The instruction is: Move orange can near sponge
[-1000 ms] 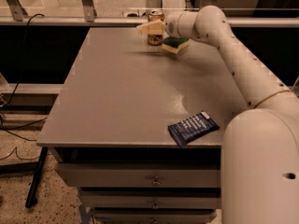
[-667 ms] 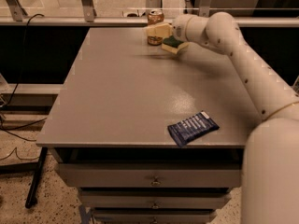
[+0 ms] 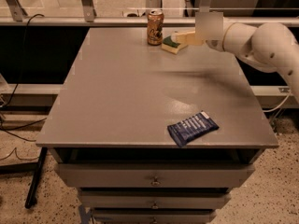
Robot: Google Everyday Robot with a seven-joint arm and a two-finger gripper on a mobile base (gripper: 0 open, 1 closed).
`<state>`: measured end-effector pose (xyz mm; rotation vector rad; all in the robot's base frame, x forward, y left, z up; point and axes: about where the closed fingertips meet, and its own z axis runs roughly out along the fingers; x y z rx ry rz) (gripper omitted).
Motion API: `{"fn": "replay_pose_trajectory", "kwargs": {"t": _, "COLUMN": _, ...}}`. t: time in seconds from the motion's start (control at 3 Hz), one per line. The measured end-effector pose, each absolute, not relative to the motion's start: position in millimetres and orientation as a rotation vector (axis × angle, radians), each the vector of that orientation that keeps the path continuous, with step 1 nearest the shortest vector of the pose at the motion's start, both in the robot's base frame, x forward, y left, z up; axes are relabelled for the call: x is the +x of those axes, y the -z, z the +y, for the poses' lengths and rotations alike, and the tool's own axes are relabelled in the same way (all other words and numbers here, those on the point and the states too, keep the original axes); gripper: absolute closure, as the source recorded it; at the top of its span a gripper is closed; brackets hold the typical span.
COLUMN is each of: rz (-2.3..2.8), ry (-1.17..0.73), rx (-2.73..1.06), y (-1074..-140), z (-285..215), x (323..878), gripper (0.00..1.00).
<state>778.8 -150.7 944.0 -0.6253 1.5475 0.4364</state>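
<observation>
The end effector (image 3: 186, 38) had withdrawn, open or closed unclear, leaving the orange can (image 3: 155, 27) standing just beside the sponge (image 3: 170, 45); placement looked done.

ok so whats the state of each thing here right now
orange can: upright at the back of the table, nothing gripping it
sponge: lying flat, green side up, just right of the can
pincer: raised above the table by the sponge's right side, apart from the can
snack packet: lying flat near the front right edge
drawers: shut
</observation>
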Motion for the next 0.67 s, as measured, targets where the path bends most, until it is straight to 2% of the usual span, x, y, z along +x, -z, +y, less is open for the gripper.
{"fn": "replay_pose_trajectory", "kwargs": {"t": 0.67, "rz": 1.552, "ry": -0.17, "rx": -0.569, "y": -998, "z": -246, "x": 664, "gripper": 0.0}}
